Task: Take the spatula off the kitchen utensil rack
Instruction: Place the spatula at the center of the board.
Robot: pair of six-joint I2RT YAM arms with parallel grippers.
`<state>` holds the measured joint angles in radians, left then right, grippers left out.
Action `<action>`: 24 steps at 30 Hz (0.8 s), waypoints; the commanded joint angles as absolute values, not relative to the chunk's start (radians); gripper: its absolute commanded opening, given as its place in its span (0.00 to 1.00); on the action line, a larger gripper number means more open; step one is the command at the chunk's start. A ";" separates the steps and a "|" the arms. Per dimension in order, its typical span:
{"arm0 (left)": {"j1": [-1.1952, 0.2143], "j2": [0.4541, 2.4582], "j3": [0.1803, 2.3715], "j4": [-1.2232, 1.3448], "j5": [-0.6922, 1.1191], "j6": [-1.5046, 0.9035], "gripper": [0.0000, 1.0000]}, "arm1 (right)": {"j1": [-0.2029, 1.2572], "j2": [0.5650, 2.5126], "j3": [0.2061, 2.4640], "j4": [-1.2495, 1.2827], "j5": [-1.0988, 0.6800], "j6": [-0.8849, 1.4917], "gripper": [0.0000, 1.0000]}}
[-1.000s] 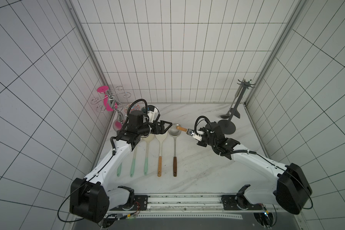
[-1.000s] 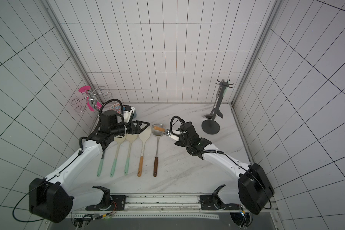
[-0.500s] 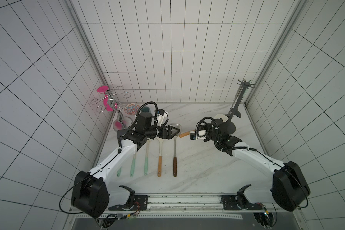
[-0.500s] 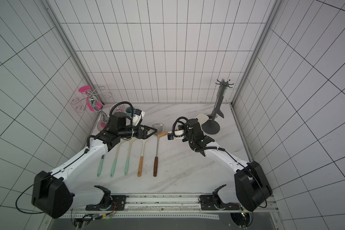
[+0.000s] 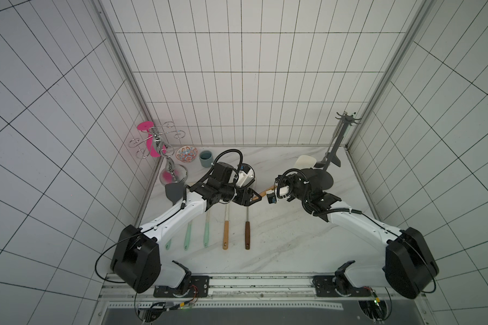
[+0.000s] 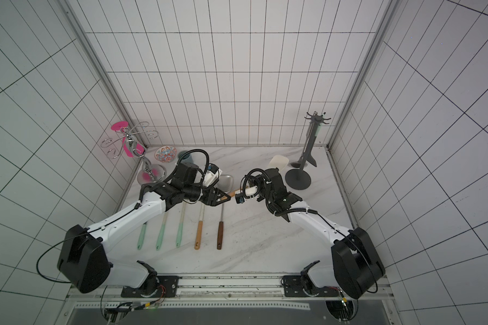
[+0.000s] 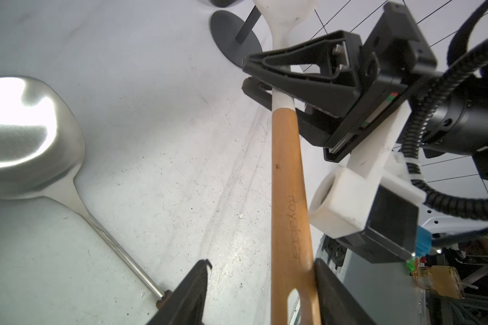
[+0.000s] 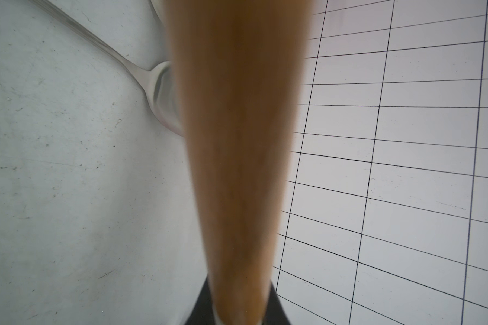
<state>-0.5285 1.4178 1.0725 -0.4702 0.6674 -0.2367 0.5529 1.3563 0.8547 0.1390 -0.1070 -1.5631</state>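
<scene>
The spatula point(image 5: 304, 162) point(image 6: 279, 162) has a white head and a wooden handle point(image 7: 288, 183) point(image 8: 237, 140). It hangs in the air over the middle of the table, off the kitchen utensil rack point(image 5: 337, 143) point(image 6: 310, 140), which stands at the back right. My right gripper point(image 5: 283, 180) point(image 6: 254, 183) point(image 7: 276, 84) point(image 8: 237, 315) is shut on it where white meets wood. My left gripper point(image 5: 255, 197) point(image 6: 226, 197) point(image 7: 261, 264) straddles the handle's holed end. One of its fingers touches the wood and the other stands apart, so it is open.
Several utensils lie in a row on the marble, among them a steel ladle point(image 7: 26, 126). A chrome stand point(image 5: 164, 157), a patterned bowl point(image 5: 186, 154) and a grey cup point(image 5: 206, 158) stand at the back left. A dark utensil point(image 6: 310, 161) hangs from the rack.
My left arm has swung right to the spatula's handle end and its jaws have narrowed around it. My right gripper has turned the spatula, still shut on it.
</scene>
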 commanded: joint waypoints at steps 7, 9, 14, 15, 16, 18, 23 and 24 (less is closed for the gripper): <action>-0.563 1.448 1.114 -0.523 0.614 -0.187 0.45 | 0.604 1.324 0.813 0.155 -0.179 -1.625 0.00; -0.565 1.450 1.114 -0.525 0.614 -0.186 0.43 | 0.618 1.325 0.814 0.154 -0.181 -1.626 0.00; -0.570 1.459 1.119 -0.532 0.612 -0.184 0.36 | 0.654 1.337 0.820 0.149 -0.182 -1.640 0.00; -0.571 1.460 1.120 -0.535 0.610 -0.184 0.35 | 0.663 1.339 0.822 0.149 -0.184 -1.640 0.00; -0.571 1.462 1.120 -0.535 0.610 -0.184 0.35 | 0.669 1.343 0.825 0.149 -0.183 -1.643 0.00; -0.574 1.465 1.123 -0.538 0.608 -0.183 0.32 | 0.689 1.351 0.830 0.156 -0.184 -1.641 0.00; -0.585 1.473 1.131 -0.551 0.588 -0.180 0.02 | 0.717 1.368 0.832 0.170 -0.190 -1.615 0.00; -0.589 1.474 1.132 -0.555 0.582 -0.179 0.00 | 0.719 1.369 0.829 0.175 -0.189 -1.602 0.00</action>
